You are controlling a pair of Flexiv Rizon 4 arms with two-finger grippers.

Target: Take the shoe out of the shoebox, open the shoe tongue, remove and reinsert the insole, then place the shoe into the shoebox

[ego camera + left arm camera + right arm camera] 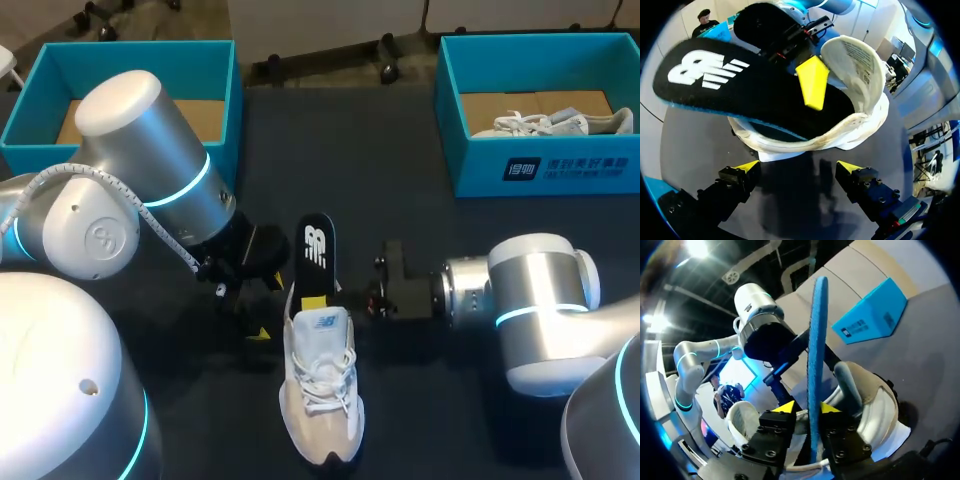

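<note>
We see the white shoe [320,385] lying upright on the dark table [440,420], outside both boxes, and we place everything else by it. The black insole [317,250] stands up out of the shoe's heel opening, with its lower end still inside the shoe. Our right end effector [807,407] comes in from the right of the shoe's heel and is opening its fingers around the insole, one yellow tip on each side. In the left wrist view the insole [740,85] slants up above the shoe [840,135], and the tongue [855,65] is folded upward, its label side showing. Our left end effector [799,169] hangs just beside the shoe's heel on its left side. Its fingers are spread wide and touch nothing. One teal shoebox [220,70] sits well beyond the shoe's heel and to its left. Another teal shoebox [560,165] sits well beyond the heel and to the right, with a second shoe [550,124] lying inside it.
</note>
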